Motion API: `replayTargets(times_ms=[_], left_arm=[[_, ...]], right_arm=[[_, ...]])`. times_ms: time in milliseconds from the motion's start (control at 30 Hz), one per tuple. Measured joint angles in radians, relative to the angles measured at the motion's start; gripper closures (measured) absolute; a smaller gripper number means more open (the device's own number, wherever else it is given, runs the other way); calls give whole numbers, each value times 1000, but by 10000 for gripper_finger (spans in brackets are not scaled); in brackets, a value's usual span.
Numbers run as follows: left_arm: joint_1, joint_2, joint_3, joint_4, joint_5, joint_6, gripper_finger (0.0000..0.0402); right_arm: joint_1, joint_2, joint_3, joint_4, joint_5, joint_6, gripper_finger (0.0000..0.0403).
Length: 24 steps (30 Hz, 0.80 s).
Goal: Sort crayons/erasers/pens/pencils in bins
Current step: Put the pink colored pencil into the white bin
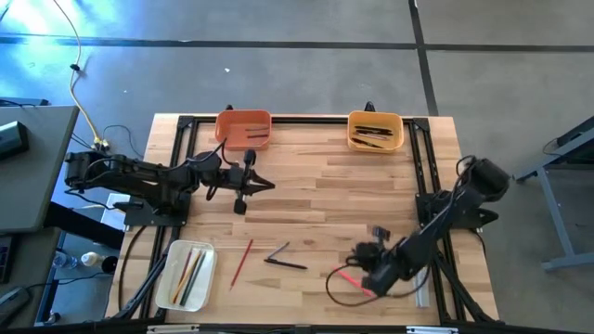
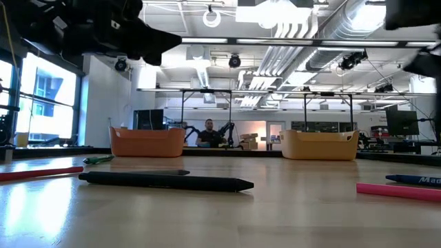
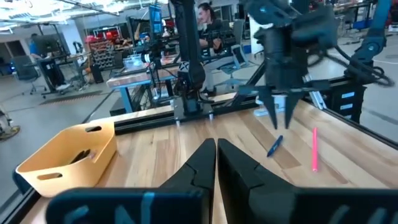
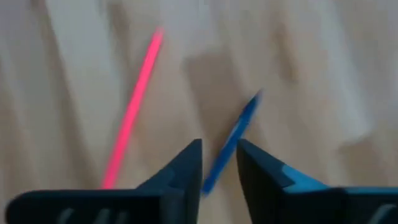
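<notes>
My right gripper [image 4: 219, 149] points steeply down near the table's front right, open, one finger on either side of a blue stick [image 4: 233, 138] and just above it. The left wrist view shows its fingertips clear of that stick [image 3: 275, 146]. A pink stick [image 4: 134, 106] lies beside the blue one. My left gripper [image 3: 216, 146] hovers level over the table's middle left, shut and holding nothing. Two black pens [image 1: 284, 258] and a red pencil [image 1: 242, 262] lie flat at the front centre. The white bin [image 1: 165, 278] holds coloured pencils.
The orange bin [image 1: 244, 128] and the yellow-orange bin [image 1: 375, 130], with dark sticks inside, stand at the far edge. A black cable loops above the table beside the right gripper [image 1: 336, 289]. Black rails [image 1: 422, 158] frame the table. Bare wood lies in the middle.
</notes>
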Motion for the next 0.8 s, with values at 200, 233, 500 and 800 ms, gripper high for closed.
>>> replayTargets(times_ms=[200, 233, 500, 800], left_arm=[[0, 0, 0, -1, -1, -5, 394], [0, 0, 0, -2, -4, -8, 394], [0, 0, 0, -10, -4, -12, 394], [0, 0, 0, -38, -4, -12, 394]], right_arm=[[67, 144, 129, -77, -136, 130, 248], [72, 159, 143, -74, -151, 134, 240], [82, 221, 196, -64, -183, 152, 221], [60, 234, 196, -3, -216, 118, 242]])
